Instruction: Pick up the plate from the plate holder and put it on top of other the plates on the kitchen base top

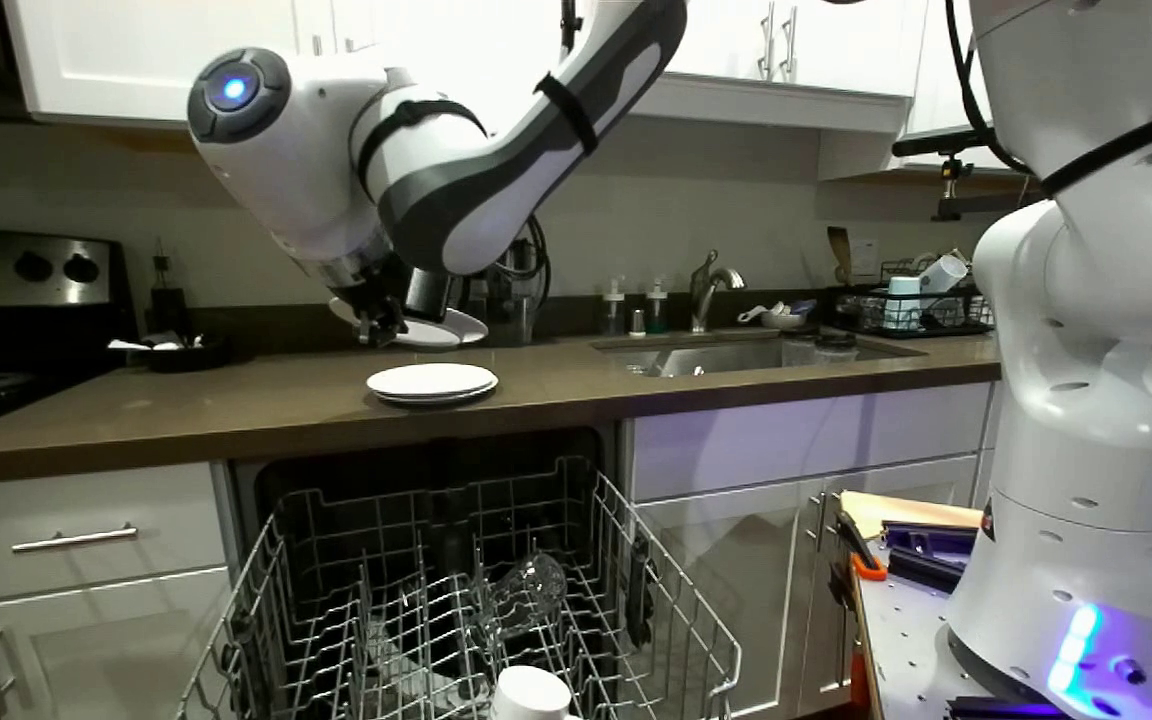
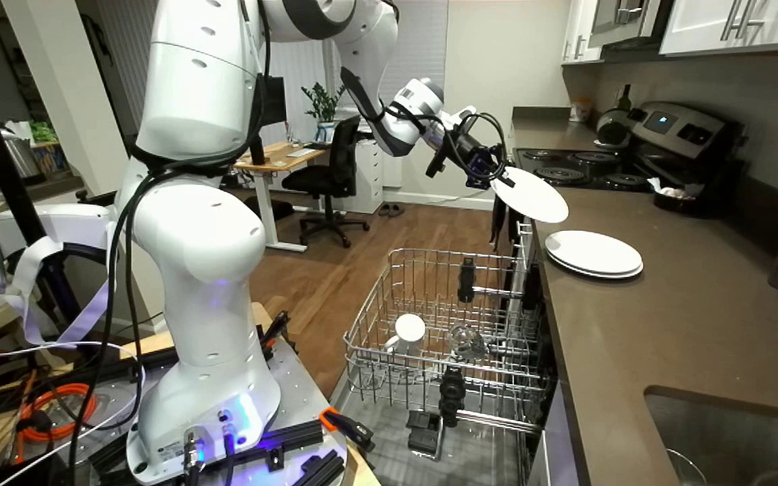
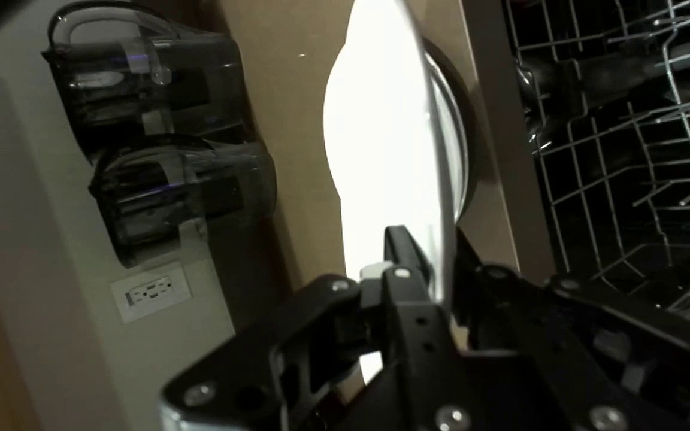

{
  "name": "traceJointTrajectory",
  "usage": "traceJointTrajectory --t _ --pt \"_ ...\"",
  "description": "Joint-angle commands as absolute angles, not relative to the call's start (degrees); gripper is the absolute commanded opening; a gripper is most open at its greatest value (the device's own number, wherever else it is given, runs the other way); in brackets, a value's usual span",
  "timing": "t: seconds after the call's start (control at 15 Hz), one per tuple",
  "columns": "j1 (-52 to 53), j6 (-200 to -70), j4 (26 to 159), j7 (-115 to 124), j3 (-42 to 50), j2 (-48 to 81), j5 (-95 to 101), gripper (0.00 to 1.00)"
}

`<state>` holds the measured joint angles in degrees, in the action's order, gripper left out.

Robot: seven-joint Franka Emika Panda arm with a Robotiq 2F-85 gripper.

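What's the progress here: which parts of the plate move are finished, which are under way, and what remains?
Done: the white plate is out of the dishwasher rack, raised above the countertop. In hand: the wrist view shows the fingers gripping its rim; it is tilted and, in both exterior views, apart from the pile of white plates on the brown countertop. Left: level it, lower it onto that pile and release.
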<state>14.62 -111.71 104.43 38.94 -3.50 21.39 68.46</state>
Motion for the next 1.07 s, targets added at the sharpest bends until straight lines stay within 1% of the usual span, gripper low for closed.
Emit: traceJointTrajectory --t 0.0,0.6,1.0 --pt "13.6 -108.5 96.6 40.2 -2.6 27.5 70.7 0.09" --pt "10.5 -109.4 84.3 40.4 2.0 39.7 69.5 0.08" --pt "8.7 -111.4 76.9 38.8 3.0 45.5 68.9 0.08"
